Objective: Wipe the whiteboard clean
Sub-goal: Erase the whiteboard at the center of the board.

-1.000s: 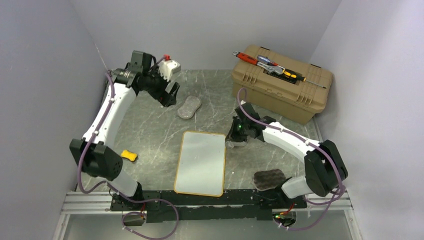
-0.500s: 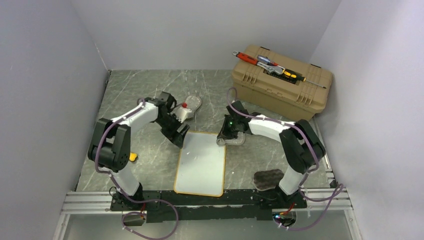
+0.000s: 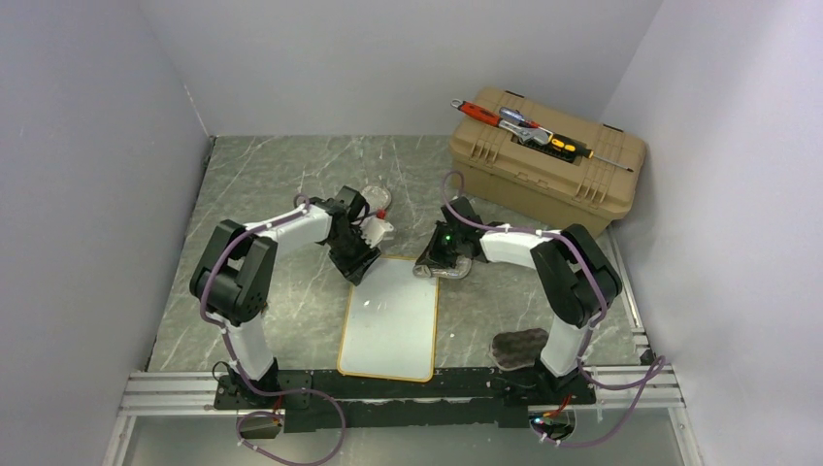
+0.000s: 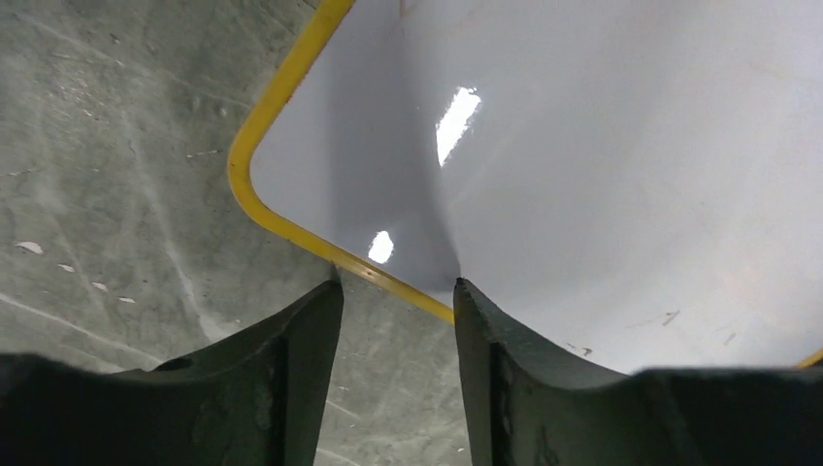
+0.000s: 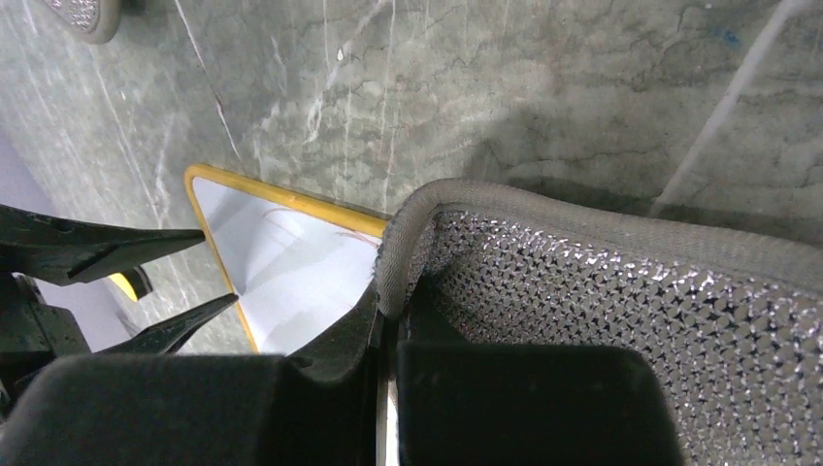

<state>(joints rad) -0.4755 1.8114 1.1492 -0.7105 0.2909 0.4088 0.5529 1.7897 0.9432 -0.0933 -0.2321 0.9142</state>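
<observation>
Mostly wiped already: glossy white rectangular whiteboard with yellow frame (image 3: 390, 320), flat on grey marbled table (image 3: 281, 194) between arms (faint streaks near far edge). Left gripper (image 4: 398, 291) spread, straddling far-left corner. Right gripper (image 5: 388, 320) pinching grey mesh pad (image 5: 602, 301) at far-right corner. Final passes left.

White shells (image 3: 291, 221), black joints (image 3: 238, 277), purple cables (image 3: 447, 194), black left claw (image 4: 396, 283)

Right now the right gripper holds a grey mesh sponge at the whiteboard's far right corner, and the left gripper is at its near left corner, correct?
Not quite: the left gripper is at the far left corner of the whiteboard, as the top external view shows. The rest is right.
</observation>
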